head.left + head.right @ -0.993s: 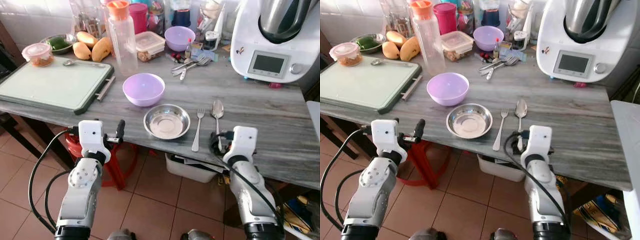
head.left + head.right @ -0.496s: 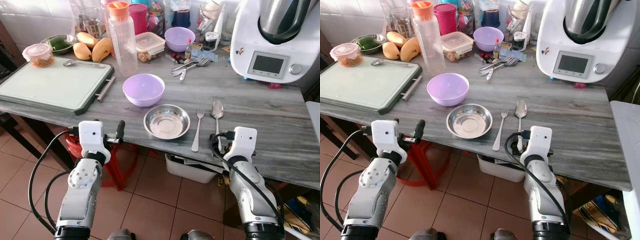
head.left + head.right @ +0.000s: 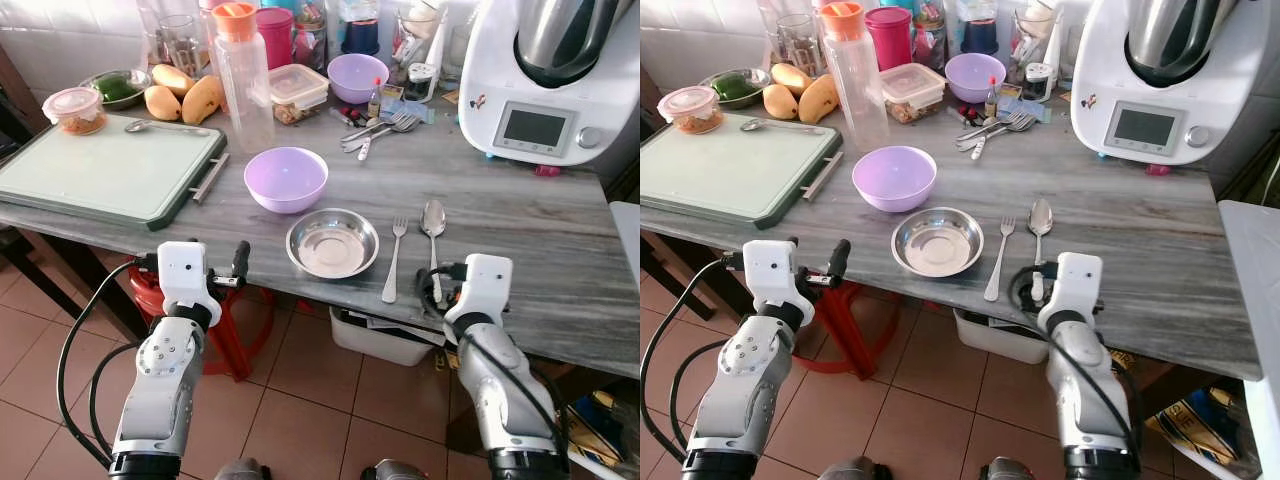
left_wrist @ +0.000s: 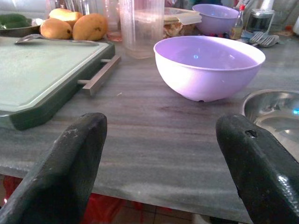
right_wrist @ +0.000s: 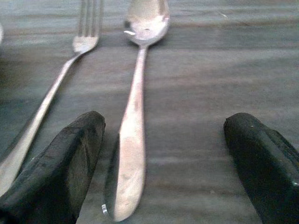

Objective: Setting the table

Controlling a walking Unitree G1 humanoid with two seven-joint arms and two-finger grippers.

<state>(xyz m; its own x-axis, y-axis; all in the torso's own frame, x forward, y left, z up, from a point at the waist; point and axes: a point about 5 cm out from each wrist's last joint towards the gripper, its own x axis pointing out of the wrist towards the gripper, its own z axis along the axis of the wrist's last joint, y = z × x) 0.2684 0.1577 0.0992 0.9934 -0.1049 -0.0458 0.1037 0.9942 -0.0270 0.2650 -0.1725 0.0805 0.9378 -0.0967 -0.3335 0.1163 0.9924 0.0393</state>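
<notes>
Steel dish [image 3: 332, 243] sits at the grey counter's [image 3: 520, 215] near edge, fork [image 3: 391, 258] and spoon [image 3: 432, 245] lined up at its 3 o'clock, lilac bowl [image 3: 286, 179] at 11. Right gripper [image 5: 163, 163] straddles the spoon handle, fingers spread; left gripper [image 4: 161, 177] gapes toward the bowl

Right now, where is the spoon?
The spoon lies near the table's front edge on the robot's right, just right of the fork, its handle end between the open right gripper's fingers.
</notes>
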